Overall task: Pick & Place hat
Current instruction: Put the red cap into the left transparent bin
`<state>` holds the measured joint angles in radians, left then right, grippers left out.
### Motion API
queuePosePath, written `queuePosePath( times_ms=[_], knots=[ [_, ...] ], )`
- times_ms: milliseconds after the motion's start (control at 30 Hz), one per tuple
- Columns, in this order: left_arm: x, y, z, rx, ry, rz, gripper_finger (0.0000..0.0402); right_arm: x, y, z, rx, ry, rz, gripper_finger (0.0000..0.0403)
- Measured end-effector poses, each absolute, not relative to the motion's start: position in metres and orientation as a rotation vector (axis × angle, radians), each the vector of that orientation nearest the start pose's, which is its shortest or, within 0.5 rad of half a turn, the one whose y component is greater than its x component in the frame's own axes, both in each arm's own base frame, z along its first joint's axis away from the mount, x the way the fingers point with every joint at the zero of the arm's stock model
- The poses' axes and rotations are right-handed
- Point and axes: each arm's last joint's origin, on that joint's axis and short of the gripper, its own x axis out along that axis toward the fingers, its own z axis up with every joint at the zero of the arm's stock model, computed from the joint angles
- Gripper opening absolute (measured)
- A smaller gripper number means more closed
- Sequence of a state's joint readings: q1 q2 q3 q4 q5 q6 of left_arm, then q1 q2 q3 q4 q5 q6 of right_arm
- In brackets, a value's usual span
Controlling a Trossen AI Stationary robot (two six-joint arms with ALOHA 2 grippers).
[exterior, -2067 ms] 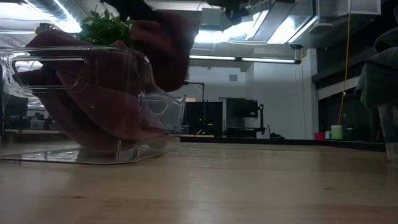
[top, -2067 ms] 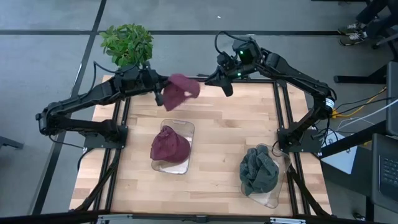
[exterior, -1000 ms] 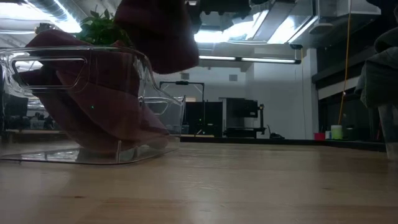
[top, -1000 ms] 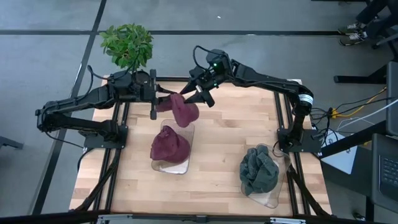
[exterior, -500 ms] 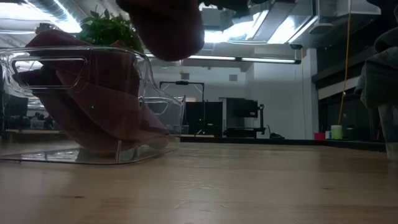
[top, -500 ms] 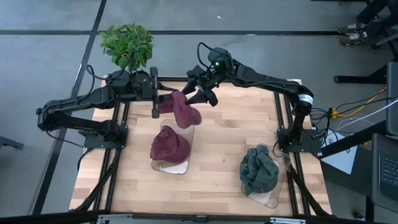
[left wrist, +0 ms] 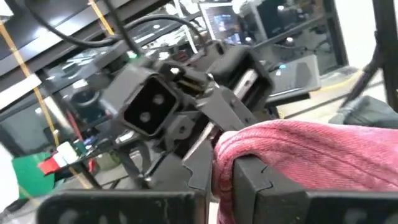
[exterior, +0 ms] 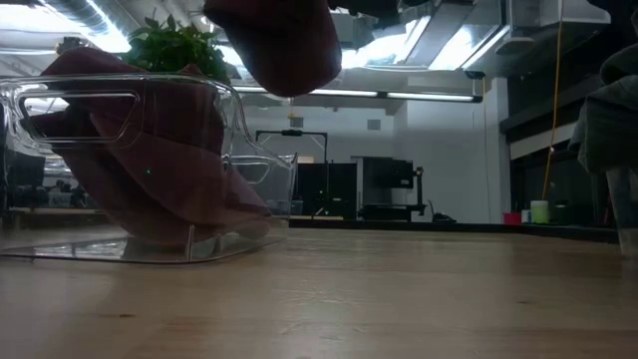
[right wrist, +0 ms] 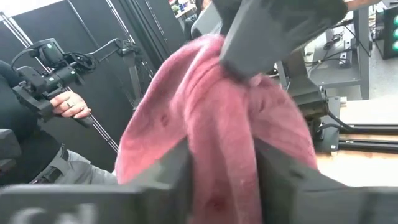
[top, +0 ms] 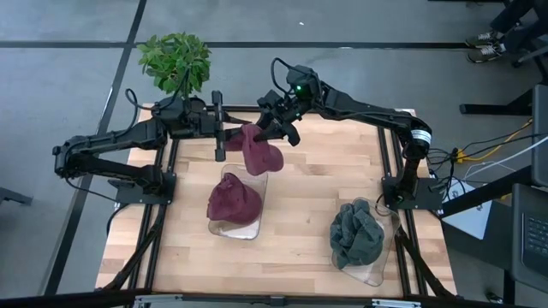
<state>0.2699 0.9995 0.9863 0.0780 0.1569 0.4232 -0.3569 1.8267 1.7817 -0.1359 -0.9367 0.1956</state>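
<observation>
Seen from above, one potted green plant (top: pixel 175 58) stands off the table's far left corner. The left arm reaches in from the left, and the left gripper (top: pixel 224 137) is closed on the left edge of a maroon hat (top: pixel 257 151) held in the air near the table's (top: pixel 325 188) far edge. The left wrist view shows one dark finger (left wrist: pixel 261 190) pressed against the hat's (left wrist: pixel 311 155) folded rim, with the other arm's gripper body just beyond it.

Three fabric hats are in view in all: two maroon and one grey-green. The held hat hangs between the two grippers, just above and behind the far end of a clear tray (top: pixel 248 175). The second maroon hat (top: pixel 233 201) lies heaped in that tray, near the table's middle. In the low view the held hat (exterior: pixel 284 45) hangs clear above the tray (exterior: pixel 130 110), without touching it or the hat inside.

The right gripper (top: pixel 272 128) comes in from the far right and is closing on the held hat's right side; the right wrist view shows its two fingers (right wrist: pixel 168 162) with the pinkish-red fabric (right wrist: pixel 217 137) between them. A person's hand (right wrist: pixel 68 102) holding a camera rig shows in the room behind.

Further right, near the table's front right corner, the grey-green hat (top: pixel 355 235) fills the second of the two clear trays (top: pixel 372 274).
</observation>
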Motion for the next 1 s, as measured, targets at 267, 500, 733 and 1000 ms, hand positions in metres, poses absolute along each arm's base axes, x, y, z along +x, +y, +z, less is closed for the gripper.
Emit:
queuePosePath(
  times_ms=[267, 500, 733, 1000],
  knots=[
    [0.21, 0.055, 0.389, 0.215, -0.038, 0.193, 0.0057, 0.399, -0.124, 0.391, 0.293, 0.212, 0.56, 0.0017],
    [0.199, 0.057, 0.384, -0.008, 0.028, 0.319, 0.0069, 0.399, -0.126, 0.386, 0.265, 0.244, 0.484, 0.0011],
    [0.17, 0.049, 0.392, -0.252, -0.019, 0.342, 0.0111, 0.397, -0.13, 0.373, 0.208, 0.348, 0.327, 0.0014],
    [0.157, 0.047, 0.397, -0.652, -0.125, 0.37, 0.0137, 0.401, -0.128, 0.37, 0.085, 0.383, 0.062, 0.0015]
  ],
)
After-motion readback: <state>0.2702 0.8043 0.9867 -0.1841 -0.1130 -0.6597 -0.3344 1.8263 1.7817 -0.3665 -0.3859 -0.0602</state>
